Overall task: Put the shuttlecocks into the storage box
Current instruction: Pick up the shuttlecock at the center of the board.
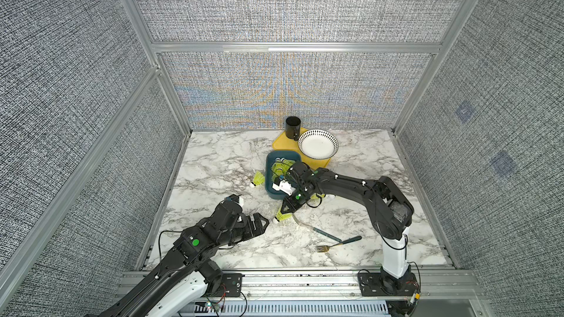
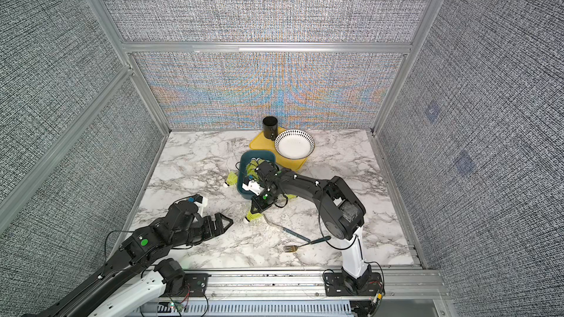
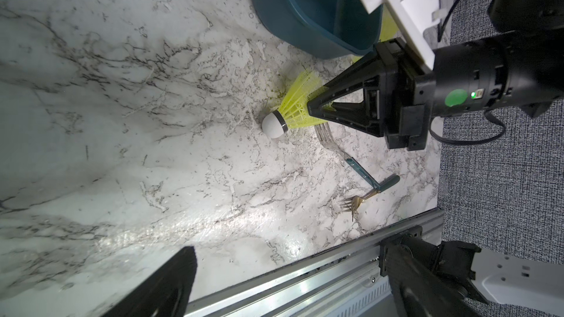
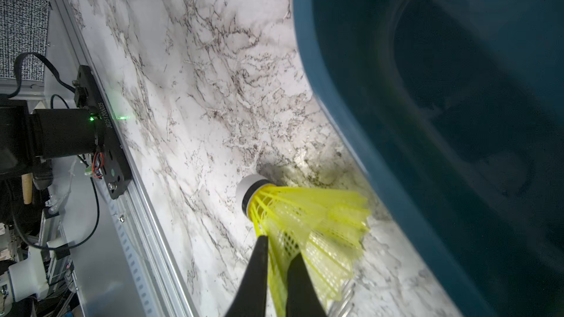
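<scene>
1. On the white, grey-veined marble-look tabletop (image 1: 213,160), just beside the near end of the dark teal-blue shallow plastic storage box (image 1: 269,178): right gripper (image 3: 311,108) pinched narrow on one neon yellow-green mesh-skirted shuttlecock (image 3: 290,111) with a white rounded tip.
2. Gripped by the skirt, probably because the springy mesh gives thin fingertips (image 4: 259,248) more purchase than the smooth tip. Cannot tell whether it is already clear of the table.
3. Relative to that hand: skirt between the fingertips, white tip poking out beyond them and pointing away from the box, box wall (image 4: 335,86) just beside.
4. Left gripper (image 1: 262,222) spread wide and empty, low over the front left of the table, well apart from the box; seemingly parked out of the way.
5. Elsewhere: several shuttlecocks (image 1: 280,167) inside the box, another loose one (image 1: 258,178) just beside its left wall.
6. Worth watching: tines of a silver, teal-handled fork (image 3: 326,135) just beside the held skirt, so a possible snag on lifting.
</scene>
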Tool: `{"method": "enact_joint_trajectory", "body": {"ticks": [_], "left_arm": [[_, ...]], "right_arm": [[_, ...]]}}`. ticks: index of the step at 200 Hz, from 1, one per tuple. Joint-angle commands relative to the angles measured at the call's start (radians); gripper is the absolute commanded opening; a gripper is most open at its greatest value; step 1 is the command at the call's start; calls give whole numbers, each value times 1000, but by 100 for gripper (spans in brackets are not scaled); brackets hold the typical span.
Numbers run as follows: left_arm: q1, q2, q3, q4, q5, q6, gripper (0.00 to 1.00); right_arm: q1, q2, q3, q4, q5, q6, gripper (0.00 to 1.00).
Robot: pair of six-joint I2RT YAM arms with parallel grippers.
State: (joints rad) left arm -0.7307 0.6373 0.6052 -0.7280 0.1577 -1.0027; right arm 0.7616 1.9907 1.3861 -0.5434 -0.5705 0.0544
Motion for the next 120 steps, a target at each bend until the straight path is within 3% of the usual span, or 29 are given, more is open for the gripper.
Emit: {"method": "enact_joint_trajectory", "body": {"ticks": [1,45,120], "left_arm": [[1,3,-2,25,5,6,100],[1,13,-1,38,5,10,100],[1,9,2,51,5,10,100]], "right_arm": [[1,-5,0,-18,-13,-7,8],[-2,-15,-7,-24,-25,7,0],[-8,-77,-43,1,-96,50,0]]}}
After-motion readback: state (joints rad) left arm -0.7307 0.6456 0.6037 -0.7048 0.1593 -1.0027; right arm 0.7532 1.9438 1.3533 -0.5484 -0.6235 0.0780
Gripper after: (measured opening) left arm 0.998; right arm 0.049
